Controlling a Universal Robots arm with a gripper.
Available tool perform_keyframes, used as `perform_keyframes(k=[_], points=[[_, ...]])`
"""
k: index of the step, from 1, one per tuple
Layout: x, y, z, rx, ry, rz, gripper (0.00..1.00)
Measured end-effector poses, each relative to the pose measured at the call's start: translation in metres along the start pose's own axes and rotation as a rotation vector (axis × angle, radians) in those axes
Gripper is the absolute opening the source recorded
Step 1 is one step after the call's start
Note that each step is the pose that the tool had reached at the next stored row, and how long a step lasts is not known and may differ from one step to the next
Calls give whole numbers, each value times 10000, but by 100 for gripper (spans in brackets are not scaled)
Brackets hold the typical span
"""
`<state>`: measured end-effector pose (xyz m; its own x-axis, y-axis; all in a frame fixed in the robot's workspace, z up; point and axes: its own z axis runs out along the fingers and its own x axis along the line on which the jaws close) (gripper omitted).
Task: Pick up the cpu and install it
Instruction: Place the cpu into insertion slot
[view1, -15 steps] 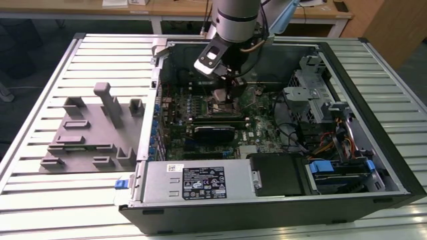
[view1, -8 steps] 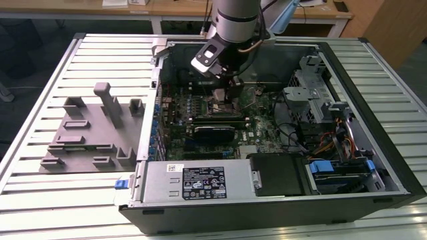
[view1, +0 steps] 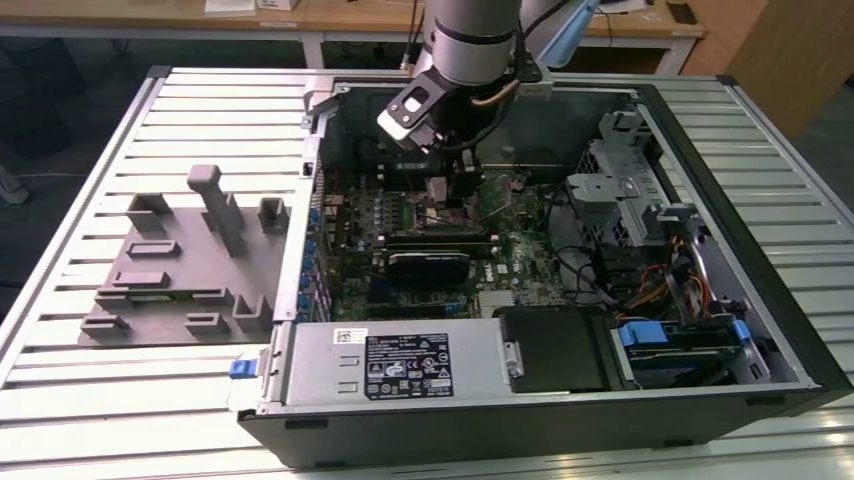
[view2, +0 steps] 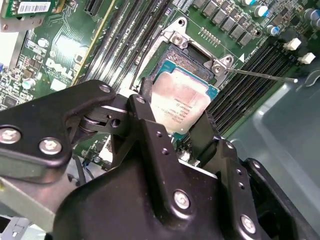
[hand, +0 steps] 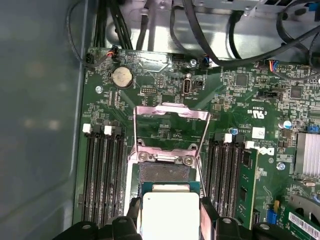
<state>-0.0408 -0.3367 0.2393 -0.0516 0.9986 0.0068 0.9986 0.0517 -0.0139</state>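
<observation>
I had the pincer (view1: 447, 182) lowered into the open computer case (view1: 534, 440), over the motherboard (hand: 240, 85). In both wrist views its two black fingers (hand: 134, 210) were drawn in against opposite edges of the cpu (view2: 181, 102), so the pincer (view2: 176, 116) was gripping the chip, with its silvery top facing up. The cpu (hand: 171, 212) sat between the fingertips, directly over the socket (view2: 187, 56). I could not tell whether it had touched down. Just beyond the fingertips, the socket's hinged metal frame (hand: 172, 111) stood open. Memory slots (hand: 102, 165) ran along either side of the pincer. Well away from it, outside the case, a grey fixture block (view1: 174, 270) lay on the slatted surface (view1: 80, 400).
</observation>
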Motion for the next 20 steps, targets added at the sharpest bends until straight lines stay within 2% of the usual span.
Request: perform_keyframes(k=[1, 2, 4, 5, 6, 9, 13, 16, 20], points=[[0, 0, 1, -2, -10, 2, 54], [1, 0, 1, -18, -83, 6, 54], [0, -1, 0, -115, -320, 49, 54], [0, -1, 1, -165, -397, 81, 54], [0, -1, 3, -208, -420, 114, 54], [0, 0, 13, -247, -423, 259, 54], [0, -1, 32, -247, -407, 660, 54], [-1, 0, 48, -245, -355, 856, 54], [0, 0, 83, -250, -207, 860, 54]])
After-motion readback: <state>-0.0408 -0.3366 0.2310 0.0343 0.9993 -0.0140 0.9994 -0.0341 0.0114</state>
